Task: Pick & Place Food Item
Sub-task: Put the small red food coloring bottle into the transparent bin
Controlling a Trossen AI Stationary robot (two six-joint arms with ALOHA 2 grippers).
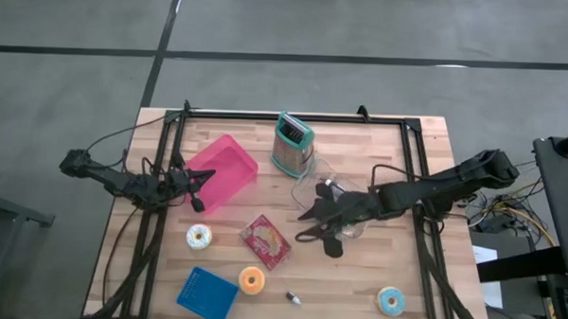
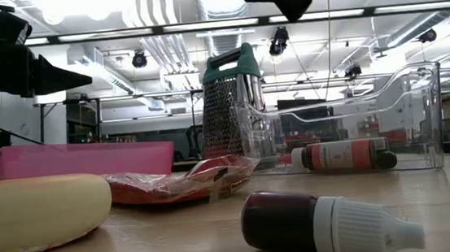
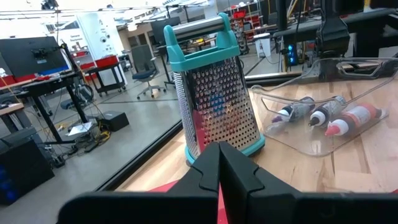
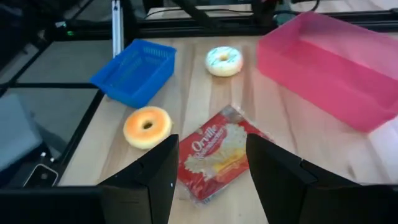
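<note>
Nothing is lifted yet: our right gripper (image 4: 208, 168) hangs with fingers parted just beside the popcorn packet (image 4: 217, 155), which lies between the pink bin (image 1: 223, 171) and the orange doughnut (image 1: 251, 280). Our left gripper (image 1: 196, 187) waits clenched at that bin.

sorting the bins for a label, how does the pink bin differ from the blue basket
The pink bin is larger, with smooth solid walls; the blue basket is smaller, with a fine mesh. In the high view, the pink bin sits toward the table's far left beside the left hand, while the blue basket sits at the near left edge. Both are open-topped, rectangular and look empty.
</note>
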